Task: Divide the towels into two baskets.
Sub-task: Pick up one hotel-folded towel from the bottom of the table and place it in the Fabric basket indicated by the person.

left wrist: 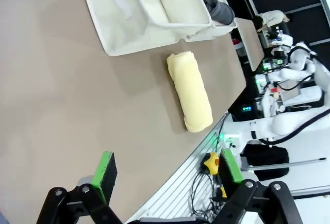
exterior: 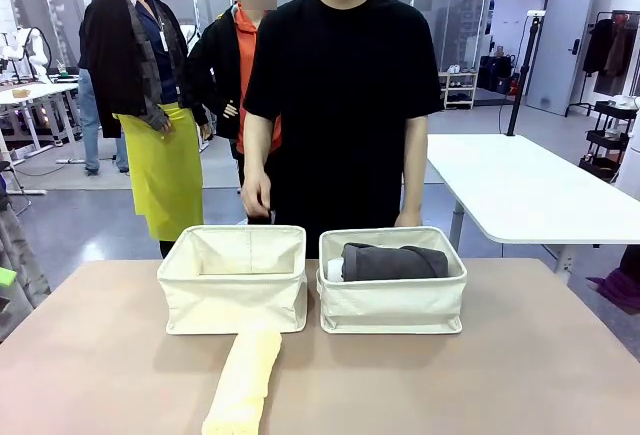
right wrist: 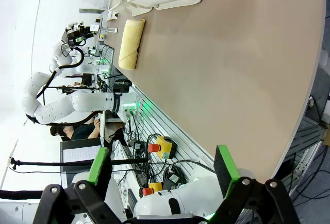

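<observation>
Yellow towel on table, grey towel in right basket, perhaps white beside

Left hand, right hand: both agape.

Front view across table; both wrist views high above it.

In the front view the pale yellow towel runs off the bottom edge at 6 o'clock. Beneath the dark grey towel, a white roll shows just one end, at 9 o'clock; perhaps more lies hidden under it.
</observation>
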You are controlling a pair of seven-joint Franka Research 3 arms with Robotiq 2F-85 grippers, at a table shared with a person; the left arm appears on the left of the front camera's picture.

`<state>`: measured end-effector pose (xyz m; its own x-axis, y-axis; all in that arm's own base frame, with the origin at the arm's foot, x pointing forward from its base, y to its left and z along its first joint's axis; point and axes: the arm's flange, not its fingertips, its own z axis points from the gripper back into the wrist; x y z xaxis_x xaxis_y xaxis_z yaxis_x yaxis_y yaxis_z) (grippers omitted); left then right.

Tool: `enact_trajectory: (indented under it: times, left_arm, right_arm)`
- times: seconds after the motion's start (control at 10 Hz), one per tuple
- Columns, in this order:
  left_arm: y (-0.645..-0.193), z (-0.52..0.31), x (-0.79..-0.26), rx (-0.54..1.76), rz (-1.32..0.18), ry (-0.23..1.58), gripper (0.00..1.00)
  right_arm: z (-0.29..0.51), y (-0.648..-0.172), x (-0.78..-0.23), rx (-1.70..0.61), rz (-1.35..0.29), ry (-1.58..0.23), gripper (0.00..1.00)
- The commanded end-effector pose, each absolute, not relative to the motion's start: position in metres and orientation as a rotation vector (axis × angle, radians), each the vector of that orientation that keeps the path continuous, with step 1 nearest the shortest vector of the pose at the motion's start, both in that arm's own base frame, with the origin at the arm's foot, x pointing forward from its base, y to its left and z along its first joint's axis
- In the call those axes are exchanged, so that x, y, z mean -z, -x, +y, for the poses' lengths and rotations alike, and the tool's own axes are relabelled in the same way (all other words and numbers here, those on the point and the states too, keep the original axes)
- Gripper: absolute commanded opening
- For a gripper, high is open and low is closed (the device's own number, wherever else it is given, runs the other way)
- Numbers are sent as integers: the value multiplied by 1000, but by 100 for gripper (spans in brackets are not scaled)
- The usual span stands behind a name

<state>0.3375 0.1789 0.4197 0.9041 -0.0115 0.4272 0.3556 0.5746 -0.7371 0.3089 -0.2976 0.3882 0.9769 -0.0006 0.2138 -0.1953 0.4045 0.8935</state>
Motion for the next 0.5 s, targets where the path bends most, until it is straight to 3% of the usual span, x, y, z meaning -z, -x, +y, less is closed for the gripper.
enact_trajectory:
  times: [0.0,0.4]
  left_arm:
    - [-345,204,-415,155,-369,1062,100]
    - [-359,229,-383,161,-375,1172,100]
  right_arm:
    - [-297,-306,-391,-130,-181,-1139,100]
    - [-297,-306,-391,-130,-181,-1139,100]
